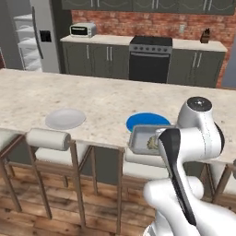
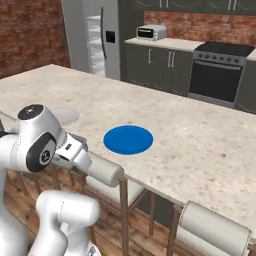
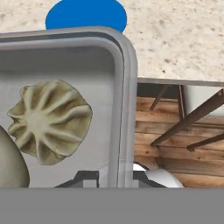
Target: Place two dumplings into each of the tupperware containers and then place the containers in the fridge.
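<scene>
Peeking past the frame edge, a second dumpling [image 3: 9, 162] sits half cut off.

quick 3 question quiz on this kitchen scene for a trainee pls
1. True or false: the tupperware container sits on the white plate.
2. What does the gripper hold? A) the blue plate B) the container's rim C) nothing
3. How many dumplings show fully in the hand view?

Key:
1. False; it hangs over the counter edge, beside the blue plate.
2. B
3. One pleated dumpling; a second is cut off at the frame's left edge.
</scene>
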You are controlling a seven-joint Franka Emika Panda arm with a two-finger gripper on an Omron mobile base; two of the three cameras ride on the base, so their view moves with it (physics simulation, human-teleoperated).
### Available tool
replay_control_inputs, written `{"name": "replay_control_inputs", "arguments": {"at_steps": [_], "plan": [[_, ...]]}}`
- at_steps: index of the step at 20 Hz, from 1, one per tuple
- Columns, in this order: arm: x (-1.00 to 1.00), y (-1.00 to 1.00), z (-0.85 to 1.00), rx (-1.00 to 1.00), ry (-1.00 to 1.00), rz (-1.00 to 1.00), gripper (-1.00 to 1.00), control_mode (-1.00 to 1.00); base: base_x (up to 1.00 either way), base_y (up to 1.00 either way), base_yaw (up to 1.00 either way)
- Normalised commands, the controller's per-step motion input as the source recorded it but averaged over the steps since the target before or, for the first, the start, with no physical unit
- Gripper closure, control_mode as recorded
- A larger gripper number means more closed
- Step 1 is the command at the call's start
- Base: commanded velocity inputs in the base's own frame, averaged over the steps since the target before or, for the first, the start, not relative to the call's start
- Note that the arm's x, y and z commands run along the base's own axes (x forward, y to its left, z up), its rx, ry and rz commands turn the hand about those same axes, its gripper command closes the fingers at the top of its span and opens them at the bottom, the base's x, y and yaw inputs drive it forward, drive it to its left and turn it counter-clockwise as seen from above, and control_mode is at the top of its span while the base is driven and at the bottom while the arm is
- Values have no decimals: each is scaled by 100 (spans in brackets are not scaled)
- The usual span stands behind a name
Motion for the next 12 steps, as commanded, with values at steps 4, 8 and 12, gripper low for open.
{"name": "replay_control_inputs", "arguments": {"at_steps": [4,8,12], "plan": [[0,0,0,0,0,0,100,100,-17,99,3],[0,0,0,0,0,0,100,100,-9,100,0],[0,0,0,0,0,0,100,100,0,100,0]]}}
